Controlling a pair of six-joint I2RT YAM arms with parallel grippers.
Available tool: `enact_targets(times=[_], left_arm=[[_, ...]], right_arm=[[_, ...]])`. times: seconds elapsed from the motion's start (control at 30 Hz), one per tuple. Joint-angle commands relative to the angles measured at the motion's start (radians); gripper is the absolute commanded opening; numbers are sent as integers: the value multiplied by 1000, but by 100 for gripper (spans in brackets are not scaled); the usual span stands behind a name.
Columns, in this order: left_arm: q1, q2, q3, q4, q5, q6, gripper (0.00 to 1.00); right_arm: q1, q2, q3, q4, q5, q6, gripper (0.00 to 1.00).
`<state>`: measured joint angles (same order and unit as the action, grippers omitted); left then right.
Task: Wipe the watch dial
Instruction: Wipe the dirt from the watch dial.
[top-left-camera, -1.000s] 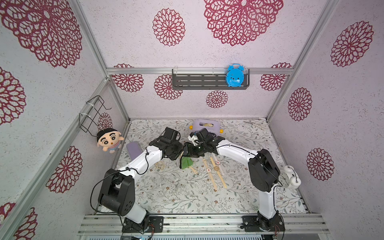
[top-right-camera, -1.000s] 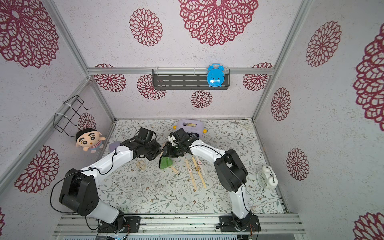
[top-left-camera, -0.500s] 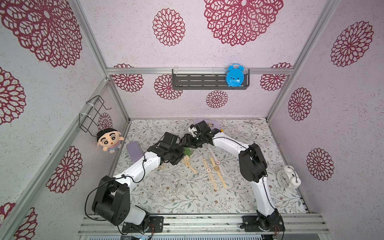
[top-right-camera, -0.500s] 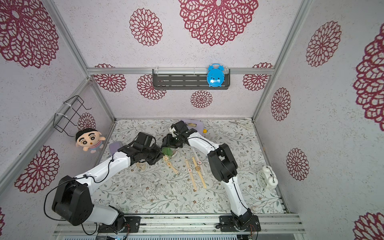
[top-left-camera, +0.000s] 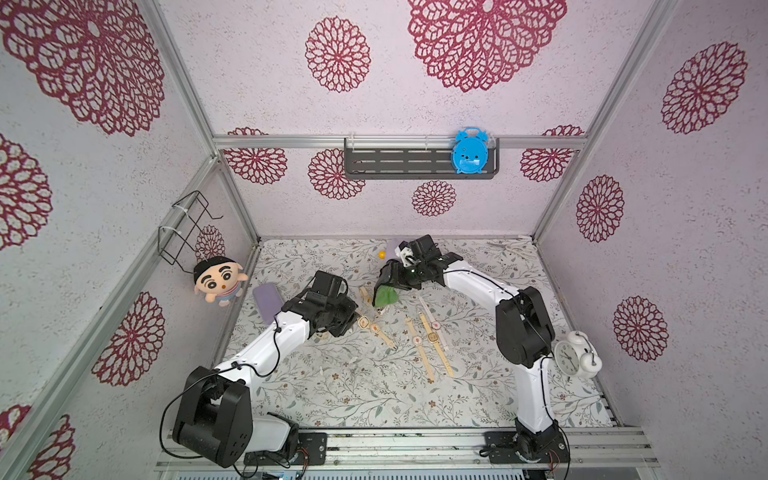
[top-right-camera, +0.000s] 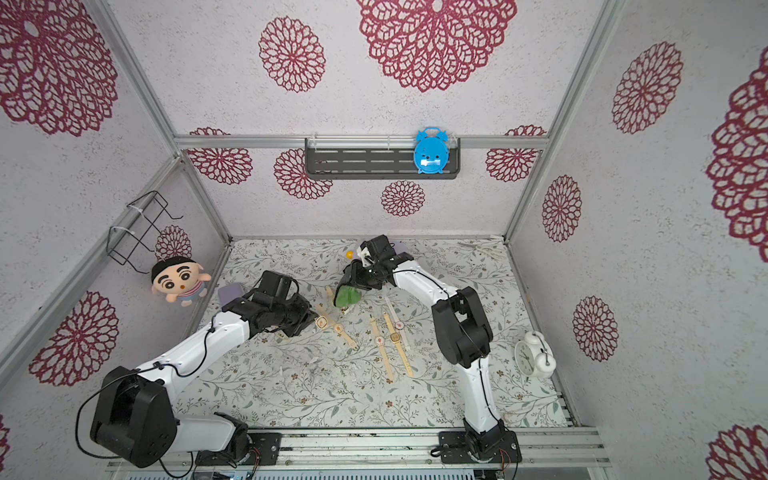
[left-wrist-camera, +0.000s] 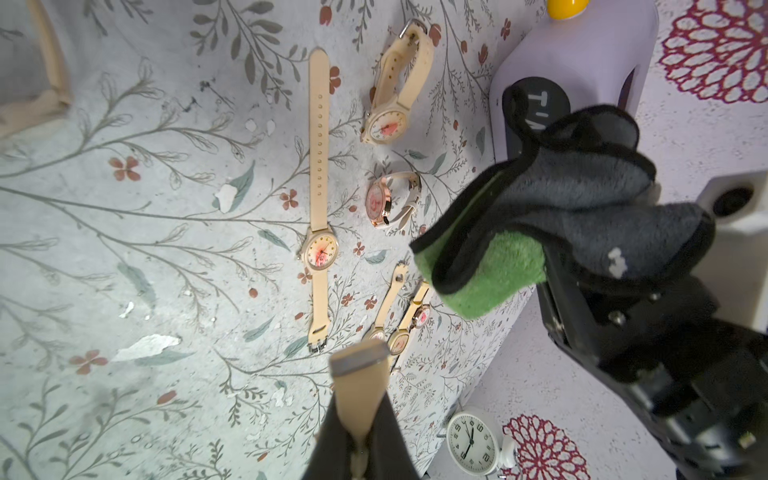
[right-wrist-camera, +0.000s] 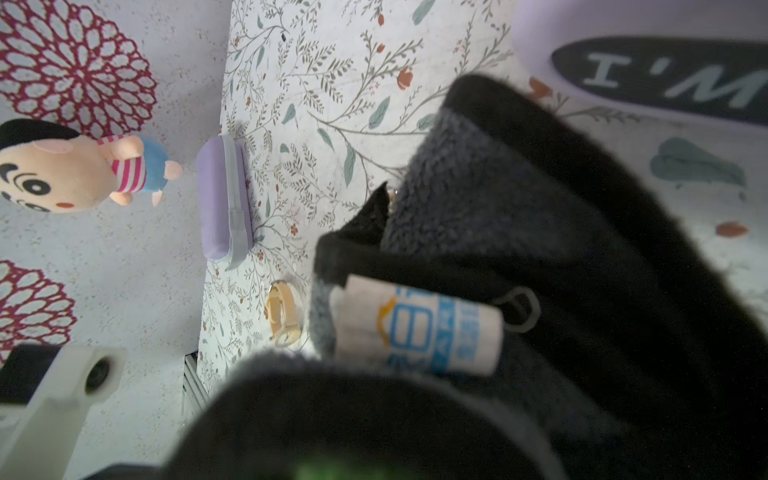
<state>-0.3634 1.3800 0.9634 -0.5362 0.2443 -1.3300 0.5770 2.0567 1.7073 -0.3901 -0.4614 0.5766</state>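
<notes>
Watch (left-wrist-camera: 360, 374), strap pinched in left hand (left-wrist-camera: 359, 419)

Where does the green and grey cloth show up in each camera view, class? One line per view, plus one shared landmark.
In both top views: the cloth hangs from the right gripper, just behind the watches, mid-table.
Left wrist: bunched in that gripper, green part nearest the watches.
Right wrist: close and blurred, filling most of the picture, white label showing.
Shared landmark: the floral table mat.
</notes>
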Motion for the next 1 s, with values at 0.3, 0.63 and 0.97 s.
enact_targets(times=[0.3, 0.63, 0.97], left_arm=[[48, 43, 21, 22, 21, 36, 0], [46, 117, 52, 83, 37, 5, 0], [13, 142, 113, 104, 49, -33, 0]], right_arm=[[71, -282, -231, 62, -13, 13, 0], [155, -320, -273, 85, -29, 58, 0], [200, -240, -257, 108, -51, 60, 0]])
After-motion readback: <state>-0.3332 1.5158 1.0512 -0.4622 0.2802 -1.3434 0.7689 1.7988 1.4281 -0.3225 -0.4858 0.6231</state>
